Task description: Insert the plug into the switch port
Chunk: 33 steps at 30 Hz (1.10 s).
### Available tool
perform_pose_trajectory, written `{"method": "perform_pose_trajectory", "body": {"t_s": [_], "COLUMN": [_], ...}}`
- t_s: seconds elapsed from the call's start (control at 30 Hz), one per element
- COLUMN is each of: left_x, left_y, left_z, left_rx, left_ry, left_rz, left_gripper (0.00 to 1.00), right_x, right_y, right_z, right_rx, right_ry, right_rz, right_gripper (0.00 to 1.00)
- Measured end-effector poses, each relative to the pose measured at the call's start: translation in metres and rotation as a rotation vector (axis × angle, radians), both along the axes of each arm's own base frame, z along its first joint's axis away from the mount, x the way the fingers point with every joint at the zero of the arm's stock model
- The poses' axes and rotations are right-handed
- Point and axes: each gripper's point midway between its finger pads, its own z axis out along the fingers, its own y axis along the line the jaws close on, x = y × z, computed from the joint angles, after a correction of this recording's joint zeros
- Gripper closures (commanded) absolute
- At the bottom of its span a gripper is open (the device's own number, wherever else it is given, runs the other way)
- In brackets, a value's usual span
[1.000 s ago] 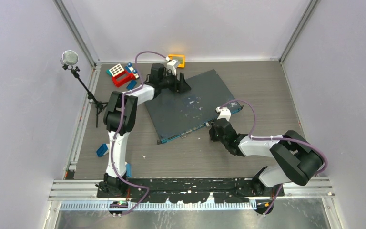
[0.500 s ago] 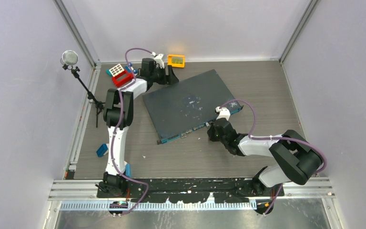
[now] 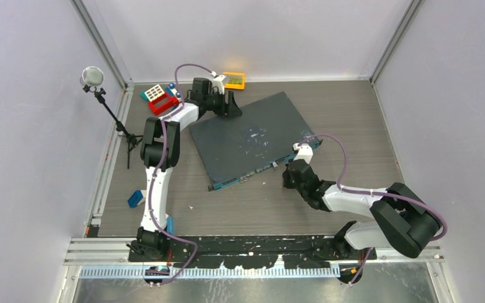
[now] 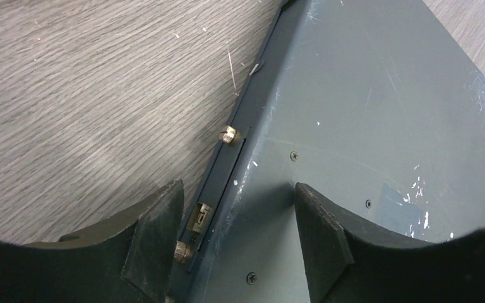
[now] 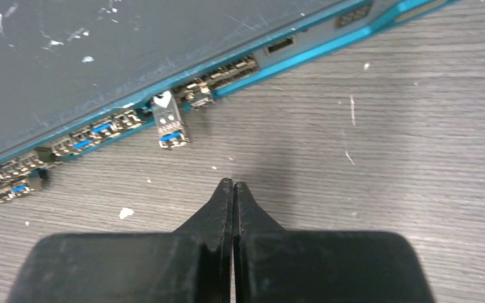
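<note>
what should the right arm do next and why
Probably ease the shut, empty right tool forward onto the plug to press it home: it juts from the switch front, while the open left tool straddles the rear edge.

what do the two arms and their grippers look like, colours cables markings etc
Both the left arm and right arm have white links with bulky black joints. A purple cable loops along each. The left gripper and right gripper are matt black, with thick wedge-shaped fingers tapering to blunt tips on the left and narrow, pointed tips on the right. No markings are visible.
</note>
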Motion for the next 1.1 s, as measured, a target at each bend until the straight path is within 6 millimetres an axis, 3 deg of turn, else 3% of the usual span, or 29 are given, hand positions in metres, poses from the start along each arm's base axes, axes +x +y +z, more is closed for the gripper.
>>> {"method": "perform_pose_trajectory", "body": {"t_s": [0.23,0.67,1.1], "left_x": [-0.002,-0.002,-0.001], "left_y": [-0.003,-0.003,-0.003], "left_z": [0.002,0.002,0.003], "left_rx": [0.005,0.008,0.01], "left_ry": [-0.017,-0.011,0.004], "left_rz": [-0.031,-0.031,-0.028], "left_gripper": [0.4,0.42,0.43], "right_x": [0.0,0.016,0.031], "right_y": [-0.008,0.019,0.021], "right_z": [-0.004,-0.011,-0.01], "right_rx": [-0.015,0.041,0.034], "right_ry": [0.002,0.03,0.037], "right_rz": [-0.022,0.057,0.04], "right_gripper": [1.0,1.0,1.0]}}
